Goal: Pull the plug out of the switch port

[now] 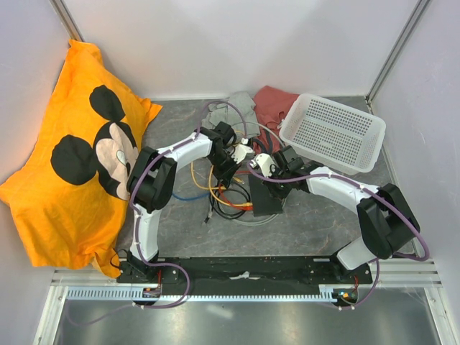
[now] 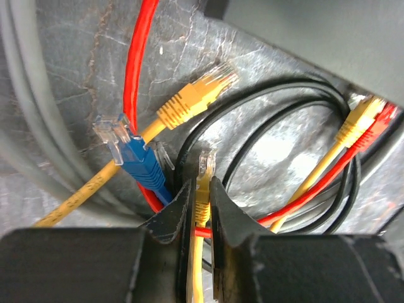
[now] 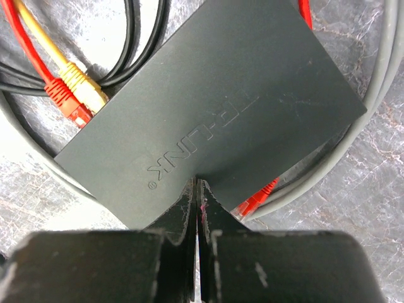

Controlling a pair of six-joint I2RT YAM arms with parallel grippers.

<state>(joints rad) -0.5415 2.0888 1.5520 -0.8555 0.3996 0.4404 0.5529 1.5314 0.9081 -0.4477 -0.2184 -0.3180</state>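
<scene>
The switch [image 3: 214, 95] is a flat matte-black TP-Link box lying on the grey table; it also shows in the top view [image 1: 267, 201]. A yellow plug and a red plug [image 3: 74, 93] sit side by side in sockets in its edge, also seen in the left wrist view [image 2: 363, 123]. My left gripper [image 2: 201, 184] is shut on another yellow plug [image 2: 203, 189] whose clear tip is free, out of the switch. My right gripper [image 3: 197, 184] is shut, its tips resting on the switch's top face near one edge. A further red plug [image 3: 255, 199] shows at that edge.
Loose yellow [image 2: 196, 95] and blue [image 2: 129, 151] plugs lie among red, black and grey cables [image 1: 223, 195]. A white basket [image 1: 334, 133] stands at the back right. An orange Mickey pillow [image 1: 79, 158] fills the left. Crumpled cloths [image 1: 251, 106] lie at the back.
</scene>
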